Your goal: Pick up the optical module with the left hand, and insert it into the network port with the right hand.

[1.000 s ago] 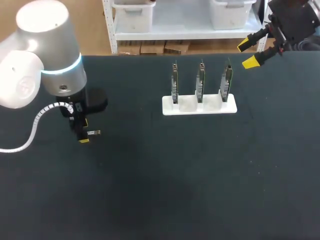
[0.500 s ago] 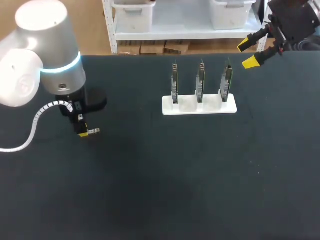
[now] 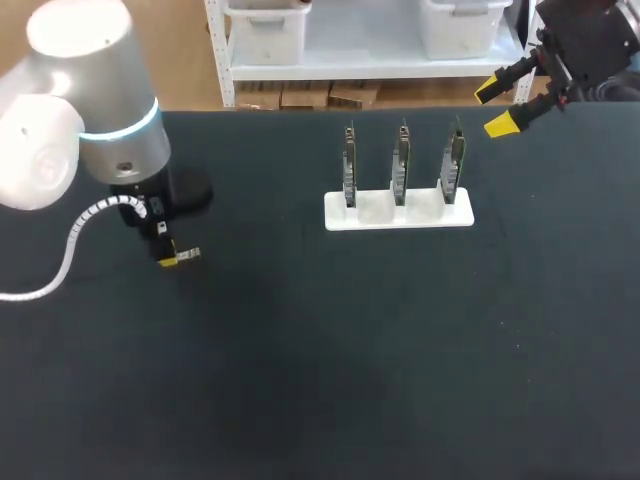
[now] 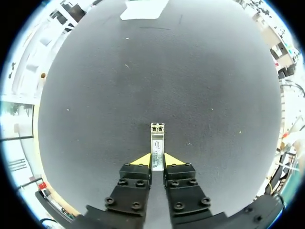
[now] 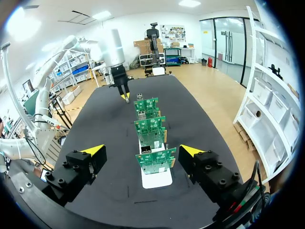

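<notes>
The optical module (image 4: 157,143), a slim silver bar with a labelled face, sticks out forward from between the fingers of my left gripper (image 4: 157,160), which is shut on it. In the head view that gripper (image 3: 168,257) hangs over the table's left part, the module (image 3: 189,255) pointing right. Three green circuit boards (image 3: 401,165) with metal ports stand upright in a white holder (image 3: 398,214) at the middle back. My right gripper (image 3: 495,108) stands open above the back right. In the right wrist view the boards (image 5: 155,160) line up ahead of the right gripper (image 5: 142,151).
The table is a dark mat (image 3: 350,350). The white holder (image 5: 156,180) is the only other object on it. My left arm (image 5: 116,57) shows in the right wrist view beyond the far board.
My left gripper's fingers have come together on the module, and gripper and module have shifted slightly toward the table's back. The right arm has kept still.
</notes>
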Available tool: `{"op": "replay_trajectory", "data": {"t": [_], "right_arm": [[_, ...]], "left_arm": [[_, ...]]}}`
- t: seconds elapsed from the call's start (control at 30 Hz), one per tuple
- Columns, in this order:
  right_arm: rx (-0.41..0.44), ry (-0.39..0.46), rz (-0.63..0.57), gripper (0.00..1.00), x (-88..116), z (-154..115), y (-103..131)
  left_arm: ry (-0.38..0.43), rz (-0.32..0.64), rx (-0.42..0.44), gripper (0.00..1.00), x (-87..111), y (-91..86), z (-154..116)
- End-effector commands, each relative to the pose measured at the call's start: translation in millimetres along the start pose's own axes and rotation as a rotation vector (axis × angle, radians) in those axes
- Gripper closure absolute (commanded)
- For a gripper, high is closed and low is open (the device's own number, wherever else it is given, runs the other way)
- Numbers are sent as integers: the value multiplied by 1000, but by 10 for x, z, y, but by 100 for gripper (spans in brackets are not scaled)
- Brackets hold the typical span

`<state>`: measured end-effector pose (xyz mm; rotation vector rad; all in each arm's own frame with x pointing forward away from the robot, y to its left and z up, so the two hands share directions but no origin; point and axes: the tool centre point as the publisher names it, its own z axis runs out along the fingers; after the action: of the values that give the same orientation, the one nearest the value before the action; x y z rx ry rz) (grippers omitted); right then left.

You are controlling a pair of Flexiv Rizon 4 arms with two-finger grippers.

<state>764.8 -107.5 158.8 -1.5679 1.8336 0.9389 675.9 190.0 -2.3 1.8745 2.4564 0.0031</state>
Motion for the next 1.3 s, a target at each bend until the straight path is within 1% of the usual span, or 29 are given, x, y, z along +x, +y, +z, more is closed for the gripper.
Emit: {"op": "replay_trajectory", "data": {"t": [0.03, 0.3, 0.4, 0.83, 0.87, 0.9, 0.97, 1.07, 1.17, 1.2, 1.3], "right_arm": [[4, -1, -1, 0, 4, 2, 13], [4, -1, -1, 0, 4, 2, 13], [4, -1, -1, 0, 4, 2, 13], [4, -1, -1, 0, 4, 2, 13], [4, -1, -1, 0, 4, 2, 13], [4, -1, -1, 0, 4, 2, 13], [4, -1, -1, 0, 4, 2, 13], [4, -1, -1, 0, 4, 2, 13], [4, -1, -1, 0, 4, 2, 13], [4, -1, -1, 0, 4, 2, 13], [4, -1, -1, 0, 4, 2, 13]], "left_arm": [[-57, -32, 16, 100, -3, 130, -203], [-200, -58, 20, 100, -175, 378, -646], [-225, -79, -14, 100, -179, 450, -774], [-225, -79, -14, 100, -179, 450, -774], [-208, -85, -5, 100, -171, 450, -748], [-208, -84, 2, 100, -185, 443, -739], [-227, -68, 8, 100, -289, 425, -779], [-333, -26, 32, 100, -543, 430, -960], [-445, 33, 45, 100, -827, 420, -1218], [-495, 62, 56, 100, -932, 411, -1324], [-554, 104, 64, 100, -1151, 395, -1526]]}}
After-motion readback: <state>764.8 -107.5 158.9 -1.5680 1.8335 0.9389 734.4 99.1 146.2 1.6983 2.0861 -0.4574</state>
